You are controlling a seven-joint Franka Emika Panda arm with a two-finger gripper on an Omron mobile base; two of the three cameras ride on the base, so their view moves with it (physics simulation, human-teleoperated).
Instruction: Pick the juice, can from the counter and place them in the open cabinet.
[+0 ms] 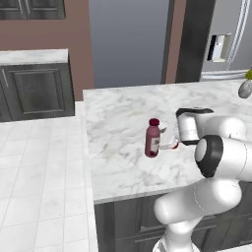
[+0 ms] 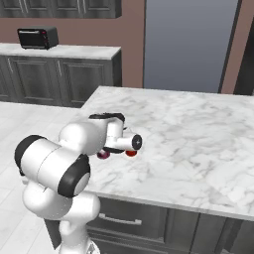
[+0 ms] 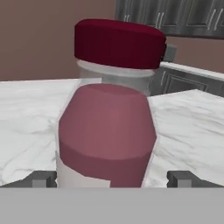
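The juice (image 3: 107,131) stands upright on the counter (image 1: 123,113), near its left edge, with bare veined marble all round it. A bit of red, likely the can (image 2: 131,153), peeks out under the arm. The gripper (image 3: 111,177) is spread wide, a fingertip (image 3: 41,178) on each side of the bottle's middle, not clamping it. The bottle is smooth maroon plastic with a dark red cap and pale label.

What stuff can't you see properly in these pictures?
- The can: right base view, a red sliver, mostly behind the arm.
- The juice: hand view, its bottom is cut off by the lower edge.
- Jaws touching the juice or not: cannot tell.
- Object at the counter's far right: left base view, cut off.
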